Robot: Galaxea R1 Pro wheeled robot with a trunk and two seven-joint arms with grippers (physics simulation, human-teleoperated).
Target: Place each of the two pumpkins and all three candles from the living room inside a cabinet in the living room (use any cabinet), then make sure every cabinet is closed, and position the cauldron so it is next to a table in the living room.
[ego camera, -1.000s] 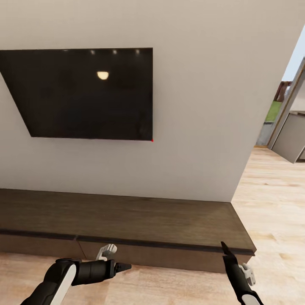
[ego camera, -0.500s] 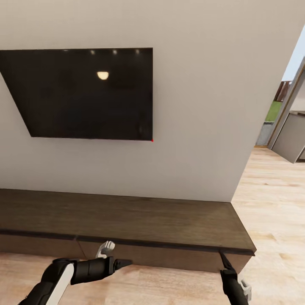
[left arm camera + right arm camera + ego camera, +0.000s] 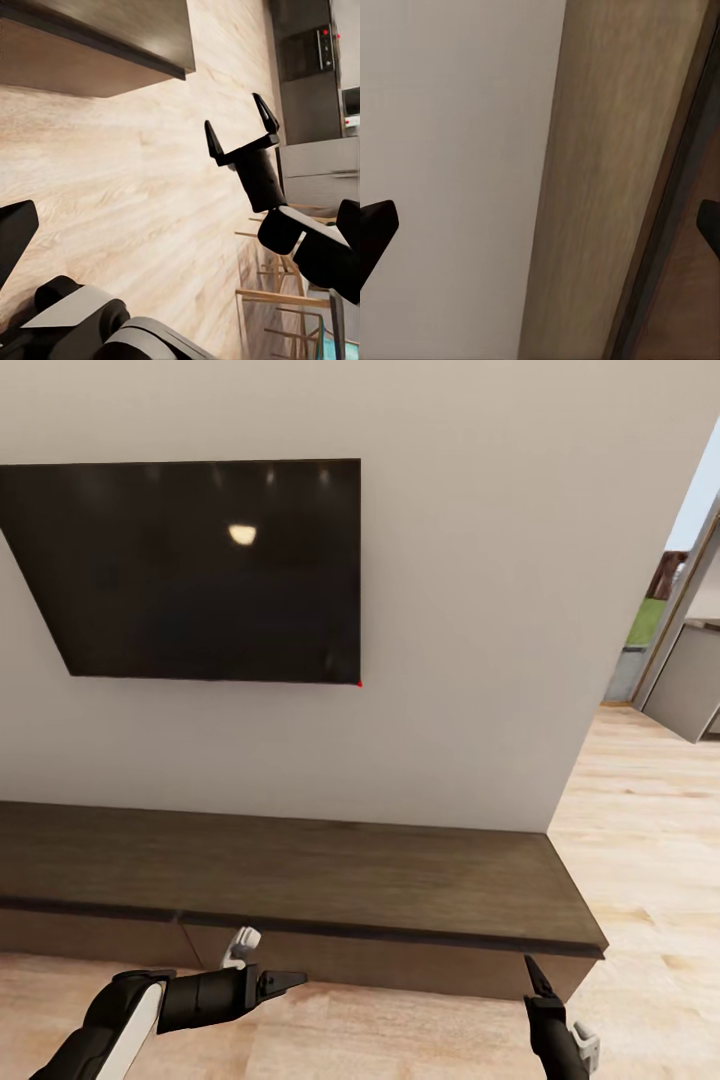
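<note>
I'm facing the long dark-brown wooden cabinet (image 3: 300, 880), drawers shut | both grippers released, empty: left (image 3: 290, 982) at 7 o'clock, right (image 3: 238, 133) at 5 | nothing stowed that I can see

The left arm (image 3: 110, 1025) comes in low at the left of the head view, its white and black forearm bent at the elbow and running level toward the right. Its black wrist ends in the left gripper (image 3: 285, 982), whose pointed fingers lie sideways, aimed to the right; how far apart they stand cannot be told there. Two dark fingertips (image 3: 15, 232) of it show in the left wrist view.

The right gripper (image 3: 238, 127) stands upright on a black wrist, its two pointed fingers spread apart in a wide fork, nothing between them. In the head view it rises edge-on at the lower right.
</note>
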